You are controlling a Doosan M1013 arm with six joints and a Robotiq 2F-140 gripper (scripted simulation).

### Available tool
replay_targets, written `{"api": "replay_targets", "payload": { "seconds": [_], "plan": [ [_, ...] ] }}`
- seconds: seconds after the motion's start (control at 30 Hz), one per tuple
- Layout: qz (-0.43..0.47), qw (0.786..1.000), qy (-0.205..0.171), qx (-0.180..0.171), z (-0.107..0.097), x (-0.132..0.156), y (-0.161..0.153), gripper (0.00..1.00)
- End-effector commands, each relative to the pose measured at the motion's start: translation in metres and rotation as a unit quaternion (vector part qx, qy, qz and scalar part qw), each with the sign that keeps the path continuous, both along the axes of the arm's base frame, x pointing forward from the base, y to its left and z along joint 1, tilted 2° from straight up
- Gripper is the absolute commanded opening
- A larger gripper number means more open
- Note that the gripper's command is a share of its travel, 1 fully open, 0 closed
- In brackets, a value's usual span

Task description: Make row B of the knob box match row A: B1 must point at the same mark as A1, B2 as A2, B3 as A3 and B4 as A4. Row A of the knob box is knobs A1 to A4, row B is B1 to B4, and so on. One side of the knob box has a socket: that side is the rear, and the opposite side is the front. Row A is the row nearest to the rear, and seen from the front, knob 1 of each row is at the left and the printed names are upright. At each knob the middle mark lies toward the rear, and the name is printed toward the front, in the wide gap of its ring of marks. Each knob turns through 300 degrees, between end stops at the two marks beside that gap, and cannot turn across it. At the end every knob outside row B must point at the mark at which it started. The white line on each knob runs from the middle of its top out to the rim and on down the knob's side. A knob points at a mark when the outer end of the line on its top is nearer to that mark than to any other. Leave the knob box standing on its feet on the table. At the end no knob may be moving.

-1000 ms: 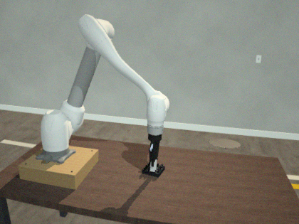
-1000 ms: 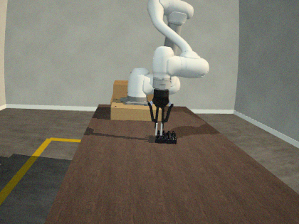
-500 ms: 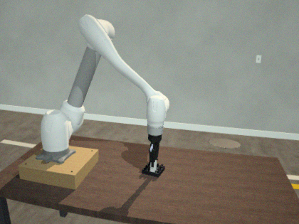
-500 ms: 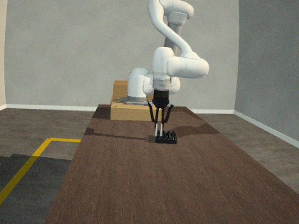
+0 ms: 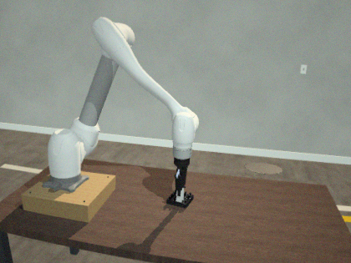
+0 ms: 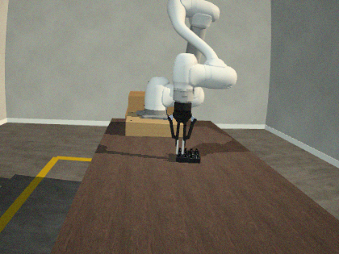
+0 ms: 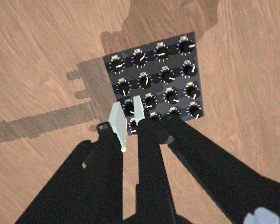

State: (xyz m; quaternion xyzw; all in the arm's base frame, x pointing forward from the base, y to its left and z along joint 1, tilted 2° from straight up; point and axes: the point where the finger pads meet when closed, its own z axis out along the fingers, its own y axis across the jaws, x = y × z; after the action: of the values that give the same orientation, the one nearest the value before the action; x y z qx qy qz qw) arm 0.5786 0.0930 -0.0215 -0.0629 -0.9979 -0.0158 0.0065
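Observation:
The black knob box (image 5: 186, 203) (image 6: 189, 160) (image 7: 153, 67) stands on the table, with knobs in a four-by-four grid. My gripper (image 5: 180, 198) (image 6: 180, 152) (image 7: 129, 109) points down over it, its pale fingertips a small gap apart. They stand on either side of a knob in the left column of the wrist view, third from the top; no firm contact shows. The top corner knob (image 7: 186, 46) has its line toward the right; the knob (image 7: 123, 87) has its line downward. Fingers partly hide the lowest knobs. Printed names are unreadable and the socket does not show, so rows cannot be told.
The arm's wooden base block (image 5: 63, 205) (image 6: 147, 129) stands on the brown table (image 5: 251, 225) (image 6: 161, 209), away from the box. Neighbouring knobs stand close to the fingertips. Shadows of the arm and gripper fall on the table around the box.

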Motion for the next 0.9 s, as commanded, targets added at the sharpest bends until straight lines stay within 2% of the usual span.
{"api": "replay_targets", "payload": {
  "seconds": [0.0,0.43,0.47,0.87],
  "plan": [
    [0.0,1.0,0.0,0.0,0.0001,0.0,0.0,0.12],
    [0.0,1.0,0.0,0.0,0.0001,0.0,0.0,0.12],
    [0.0,1.0,0.0,0.0,0.0001,0.0,0.0,0.05],
    [0.0,1.0,0.0,0.0,0.0001,0.0,0.0,0.05]
  ]
}}
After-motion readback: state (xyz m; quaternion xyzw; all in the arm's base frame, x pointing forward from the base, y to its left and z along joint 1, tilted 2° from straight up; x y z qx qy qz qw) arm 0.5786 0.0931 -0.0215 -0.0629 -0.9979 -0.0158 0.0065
